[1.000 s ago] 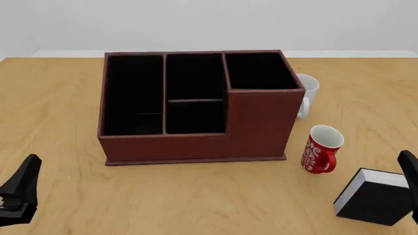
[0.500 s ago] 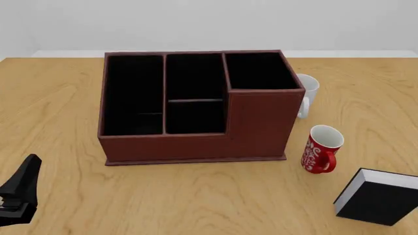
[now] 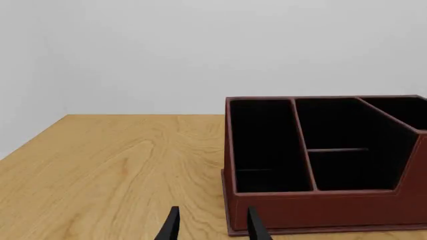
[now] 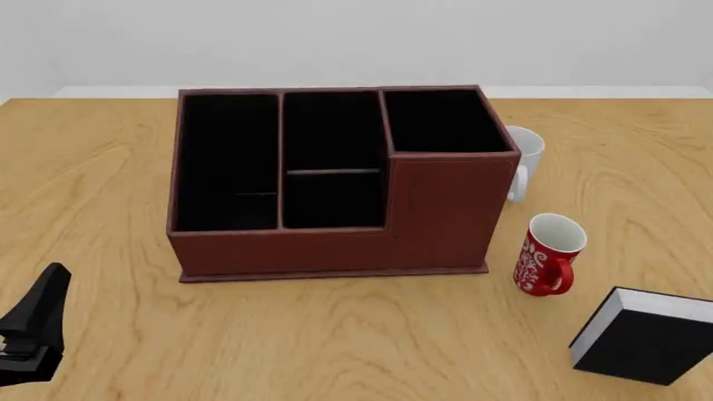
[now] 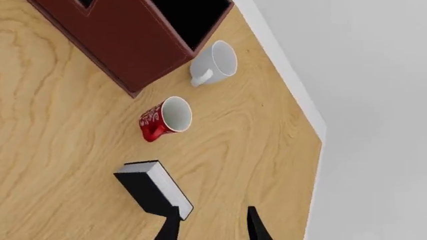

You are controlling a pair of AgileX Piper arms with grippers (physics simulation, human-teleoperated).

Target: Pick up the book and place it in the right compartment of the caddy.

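The black book (image 4: 644,336) with white page edges stands on the table at the front right, just in front of the red mug. The reddish-brown caddy (image 4: 334,242) sits mid-table, and its tall square right compartment (image 4: 443,121) is empty. In the right wrist view the book (image 5: 148,189) lies just ahead of my right gripper (image 5: 212,227), which is open and holds nothing. The right gripper is outside the front view. My left gripper (image 4: 33,330) hangs at the front left, open and empty (image 3: 212,229), facing the caddy (image 3: 320,212).
A red mug (image 4: 548,255) stands between the book and the caddy's right end. A white mug (image 4: 523,159) sits behind it against the caddy's right wall. The table's right edge (image 5: 313,170) runs well away from the book.
The right gripper, seen at the front view's right edge beside the book a second ago, has left that view. The book, the mugs and the left arm have not moved.
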